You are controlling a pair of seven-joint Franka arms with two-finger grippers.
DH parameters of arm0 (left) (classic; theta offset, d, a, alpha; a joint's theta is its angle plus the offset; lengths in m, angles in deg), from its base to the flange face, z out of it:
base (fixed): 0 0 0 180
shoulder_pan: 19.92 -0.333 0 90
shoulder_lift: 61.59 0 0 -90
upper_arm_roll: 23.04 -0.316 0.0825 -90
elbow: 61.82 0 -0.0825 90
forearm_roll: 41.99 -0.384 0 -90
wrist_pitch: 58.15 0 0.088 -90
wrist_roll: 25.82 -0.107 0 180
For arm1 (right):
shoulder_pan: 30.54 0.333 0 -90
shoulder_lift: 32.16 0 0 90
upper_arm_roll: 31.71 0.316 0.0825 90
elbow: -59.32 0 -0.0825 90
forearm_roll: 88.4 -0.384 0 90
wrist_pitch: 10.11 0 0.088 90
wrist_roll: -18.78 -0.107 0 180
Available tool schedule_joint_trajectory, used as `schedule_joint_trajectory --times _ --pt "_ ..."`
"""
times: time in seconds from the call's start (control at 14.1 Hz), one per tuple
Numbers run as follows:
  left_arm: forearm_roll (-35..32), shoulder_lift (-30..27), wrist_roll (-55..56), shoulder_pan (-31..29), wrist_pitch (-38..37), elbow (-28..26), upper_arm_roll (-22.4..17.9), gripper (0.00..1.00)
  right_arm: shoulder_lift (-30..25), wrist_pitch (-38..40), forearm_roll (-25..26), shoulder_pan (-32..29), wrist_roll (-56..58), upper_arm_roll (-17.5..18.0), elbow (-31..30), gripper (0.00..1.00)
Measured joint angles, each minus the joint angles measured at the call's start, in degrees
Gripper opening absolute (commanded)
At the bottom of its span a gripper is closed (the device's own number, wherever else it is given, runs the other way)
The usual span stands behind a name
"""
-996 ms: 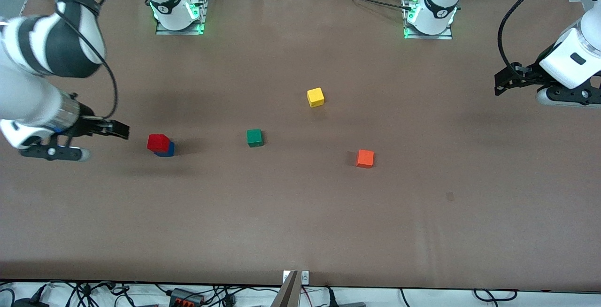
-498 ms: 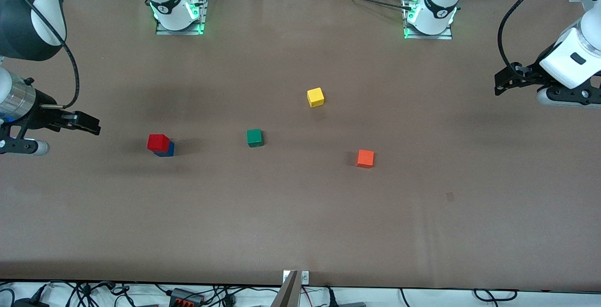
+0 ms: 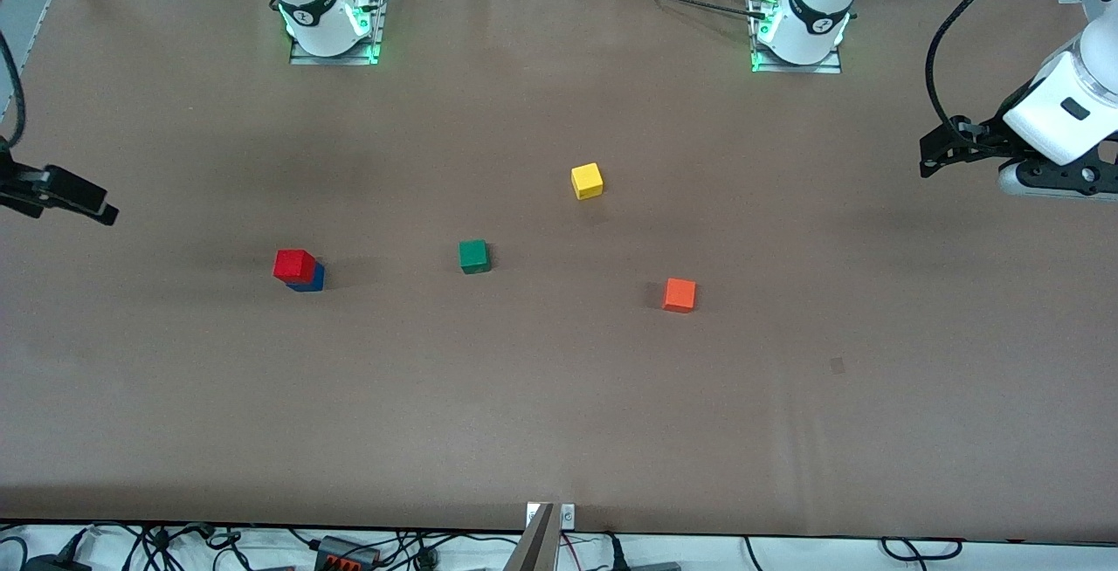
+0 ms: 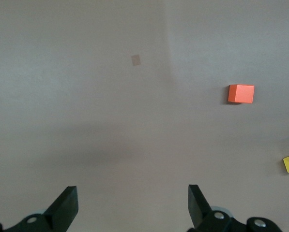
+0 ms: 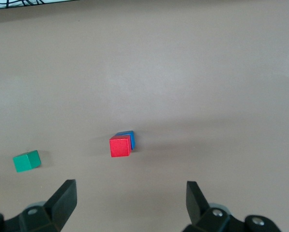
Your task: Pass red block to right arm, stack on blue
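The red block (image 3: 293,264) sits on top of the blue (image 3: 312,279) cube, slightly offset, toward the right arm's end of the table. In the right wrist view the red block (image 5: 120,146) covers most of the blue (image 5: 129,137) cube. My right gripper (image 5: 129,198) is open and empty, up in the air and well apart from the stack. Only one of its fingers (image 3: 77,197) shows at the edge of the front view. My left gripper (image 3: 928,156) waits open and empty over the left arm's end of the table, with bare tabletop between its fingers (image 4: 67,205).
A green cube (image 3: 473,256) lies mid-table, a yellow cube (image 3: 587,180) farther from the front camera, and an orange cube (image 3: 679,294) nearer to it. The arm bases (image 3: 330,25) stand along the table's back edge. A small mark (image 3: 837,366) is on the tabletop.
My right arm has pulled away from the red-on-blue stack toward its end of the table, mostly leaving the front view. The stack, the other cubes and the left arm stayed still.
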Motion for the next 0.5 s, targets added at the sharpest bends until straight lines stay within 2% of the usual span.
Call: schedule_joint_trajectory --times 0.28,0.5 --pt "0.0 0.0 0.0 0.0 0.0 0.0 0.0 1.0 -0.44 0.1 1.58 -0.24 1.67 1.05 -1.39 1.0" --pt "0.0 0.0 0.0 -0.01 0.0 0.0 -0.01 1.0 -4.12 -2.15 2.4 -0.18 1.74 1.37 -7.53 1.0"
